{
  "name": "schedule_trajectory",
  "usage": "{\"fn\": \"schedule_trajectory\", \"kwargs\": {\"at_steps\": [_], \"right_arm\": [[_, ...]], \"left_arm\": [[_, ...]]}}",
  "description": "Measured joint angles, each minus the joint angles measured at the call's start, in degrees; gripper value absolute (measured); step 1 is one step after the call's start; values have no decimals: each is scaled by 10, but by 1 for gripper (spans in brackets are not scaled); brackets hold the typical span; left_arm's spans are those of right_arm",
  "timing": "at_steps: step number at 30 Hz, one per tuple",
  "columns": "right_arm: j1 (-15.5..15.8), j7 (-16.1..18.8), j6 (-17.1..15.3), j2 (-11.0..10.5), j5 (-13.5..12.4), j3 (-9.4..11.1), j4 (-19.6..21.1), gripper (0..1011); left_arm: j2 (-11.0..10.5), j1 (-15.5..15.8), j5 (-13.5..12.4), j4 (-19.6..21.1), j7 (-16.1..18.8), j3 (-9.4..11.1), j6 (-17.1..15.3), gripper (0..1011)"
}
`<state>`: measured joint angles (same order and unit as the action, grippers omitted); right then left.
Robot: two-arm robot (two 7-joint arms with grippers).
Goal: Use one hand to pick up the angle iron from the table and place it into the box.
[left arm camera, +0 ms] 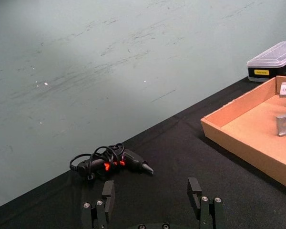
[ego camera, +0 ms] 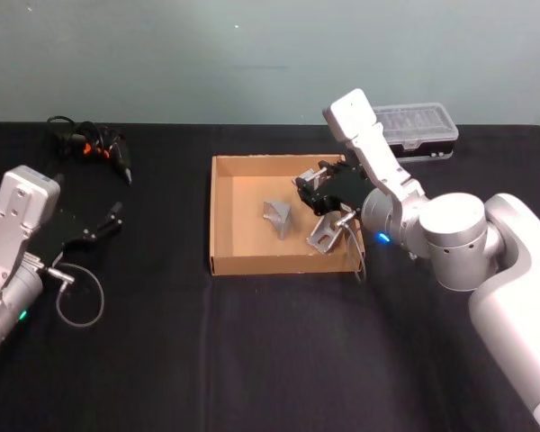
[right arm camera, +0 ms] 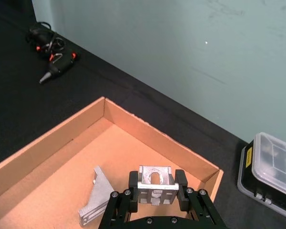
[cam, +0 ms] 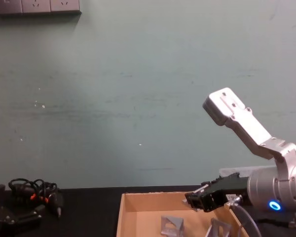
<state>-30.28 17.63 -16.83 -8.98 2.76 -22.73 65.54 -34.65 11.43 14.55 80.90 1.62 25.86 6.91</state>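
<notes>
The right gripper [right arm camera: 155,187] is clamped on an angle iron [right arm camera: 155,183] and holds it above the box [ego camera: 223,216], near the box's right wall in the head view. The risk, as a judgement: the piece hangs just inside that wall, so if the jaws open while it is this high it could bounce off the cardboard floor, tip against the thin wall, or hop over it onto the table [ego camera: 252,360]. Two other irons [ego camera: 277,219] already lie in the box, one of them in the middle — a drop that drifts toward the centre of the frame could land on it and skid. The grip also looks shallow: in the right wrist view the fingers pinch the sides of one flange, so a sideways jolt might let the metal twist or slip early.

The held iron is a small silvery bracket of bare cast metal, with a slotted hole through the flange facing the wrist camera and ribbed edges; in the head view it shows only at the fingertips. The two on the box floor are the same grey, the middle one triangular from the side.

The left gripper [left arm camera: 152,202] sits idle at the left of the head view, low over the table, jaws apart and holding nothing — well apart from the box.
</notes>
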Motion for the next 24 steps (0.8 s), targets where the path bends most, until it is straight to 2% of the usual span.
{"fn": "schedule_trajectory", "kwargs": {"at_steps": [11, 24], "right_arm": [[-9, 0, 5, 6, 15, -1, -31, 451], [-10, 1, 4, 9, 23, 1, -38, 471]], "left_arm": [[0, 0, 0, 0, 0, 0, 0, 1000], [0, 0, 0, 0, 0, 0, 0, 1000]]}}
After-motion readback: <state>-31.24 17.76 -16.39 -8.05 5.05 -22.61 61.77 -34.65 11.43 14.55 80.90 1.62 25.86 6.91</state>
